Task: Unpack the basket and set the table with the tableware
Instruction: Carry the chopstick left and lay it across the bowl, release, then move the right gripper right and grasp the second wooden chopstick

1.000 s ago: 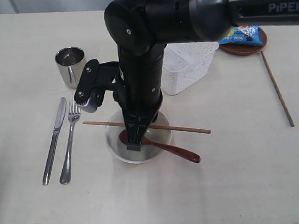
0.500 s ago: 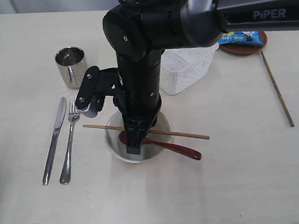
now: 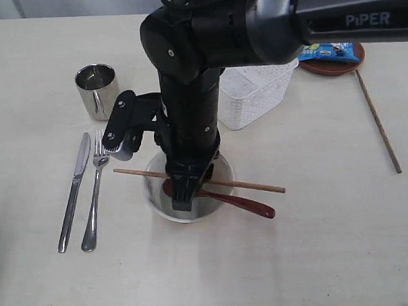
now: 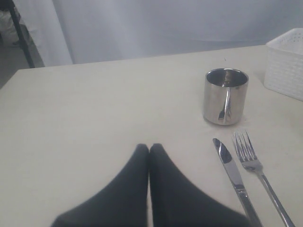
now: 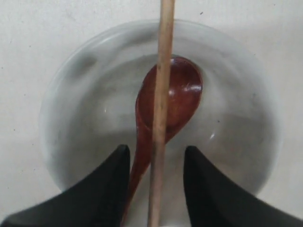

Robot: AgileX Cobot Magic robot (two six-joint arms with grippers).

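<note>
My right gripper [image 3: 182, 199] [image 5: 156, 149] hangs open inside the pale bowl [image 3: 151, 198] [image 5: 61, 94]. One wooden chopstick [image 3: 261, 186] [image 5: 163, 56] lies across the bowl's rim and runs between the spread fingers without touching them. Under it, the reddish-brown spoon [image 3: 245, 204] [image 5: 177, 90] rests in the bowl. The second chopstick [image 3: 377, 120] lies far right. To the bowl's left are the knife [image 3: 73, 192] [image 4: 232, 170], the fork [image 3: 96, 201] [image 4: 251, 158] and the steel cup [image 3: 96, 90] [image 4: 226, 97]. My left gripper [image 4: 149, 147] is shut and empty above the table [image 3: 300, 258].
The white basket [image 3: 255, 91] [image 4: 286, 64] stands behind the bowl, partly hidden by the right arm. The brown plate [image 3: 323, 69] at the back right holds a blue snack bag [image 3: 333, 49].
The right arm moved slightly down a second ago, and the chopstick's right end slid a little toward the front. The right gripper has been opening in the last half second.
</note>
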